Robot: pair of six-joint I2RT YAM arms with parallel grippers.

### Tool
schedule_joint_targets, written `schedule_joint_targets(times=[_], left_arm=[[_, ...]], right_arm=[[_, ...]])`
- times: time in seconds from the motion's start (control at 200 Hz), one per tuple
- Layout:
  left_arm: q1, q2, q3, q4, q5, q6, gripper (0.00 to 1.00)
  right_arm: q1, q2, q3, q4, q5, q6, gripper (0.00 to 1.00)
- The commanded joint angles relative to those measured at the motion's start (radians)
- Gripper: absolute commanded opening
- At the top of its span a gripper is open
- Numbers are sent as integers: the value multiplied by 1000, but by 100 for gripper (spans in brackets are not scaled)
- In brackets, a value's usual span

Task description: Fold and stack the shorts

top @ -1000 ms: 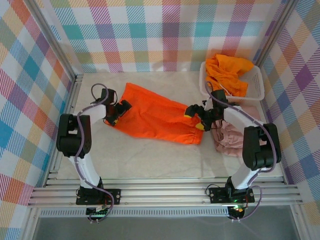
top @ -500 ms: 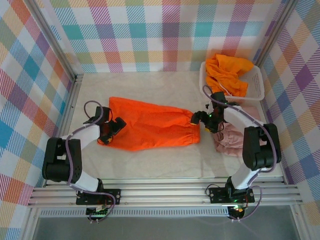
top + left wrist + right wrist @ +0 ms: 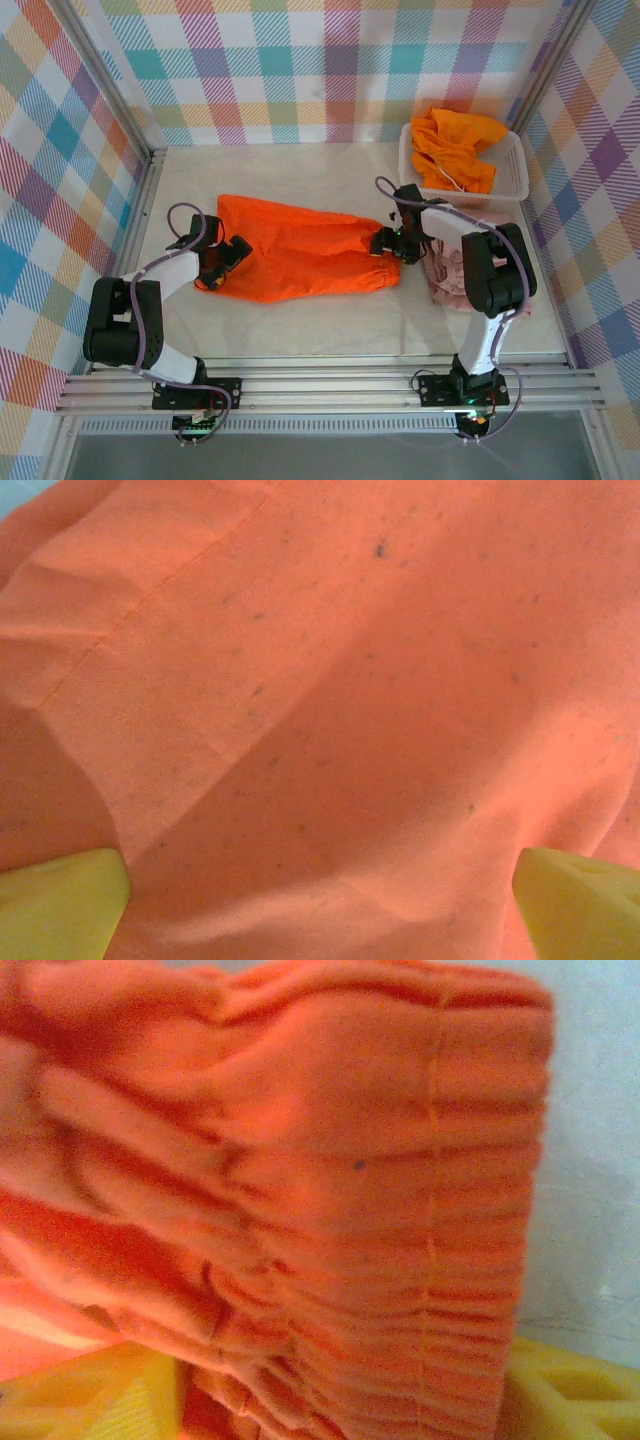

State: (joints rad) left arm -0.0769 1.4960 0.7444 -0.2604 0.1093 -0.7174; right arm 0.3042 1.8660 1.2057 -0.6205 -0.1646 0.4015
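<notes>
Right tool [image 3: 388, 243] has slid onto the orange shorts [image 3: 300, 262], jaws straddling the waistband [image 3: 380, 1210], grip unclear; left tool [image 3: 228, 258] gapes wide.

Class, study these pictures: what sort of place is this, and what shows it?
Probably a robot training cell, not a home: plaid cloth walls on an aluminium frame, white robot arms, left and right, bolted to its near rail, and bright orange cloth shorts spread between them.

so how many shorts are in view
3: an orange pair spread mid-table, a pink pair right of it, and an orange heap in the basket at far right. The heap may hide more.
</notes>
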Motion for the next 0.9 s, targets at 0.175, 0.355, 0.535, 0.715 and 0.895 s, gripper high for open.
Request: schedule_joint_targets(times=[0.175,0.355,0.535,0.715,0.895], left_arm=[[-4,-31,-39,-114,-15,-27,100],[-5,-157,-10,-153,8,-42,100],[-5,-322,65,-243,-7,-23,100],[-4,-390,104,-255,25,-21,100],[-30,-376,102,-227,61,-43,100]], right_arm=[[42,56,10,-33,76,-22,48],[50,42,1,-22,121,-43,6],[50,-60,20,-73,221,-122,0],[53,-161,118,-230,325,-195,0],[69,-226,248,-385,460,-281,0]])
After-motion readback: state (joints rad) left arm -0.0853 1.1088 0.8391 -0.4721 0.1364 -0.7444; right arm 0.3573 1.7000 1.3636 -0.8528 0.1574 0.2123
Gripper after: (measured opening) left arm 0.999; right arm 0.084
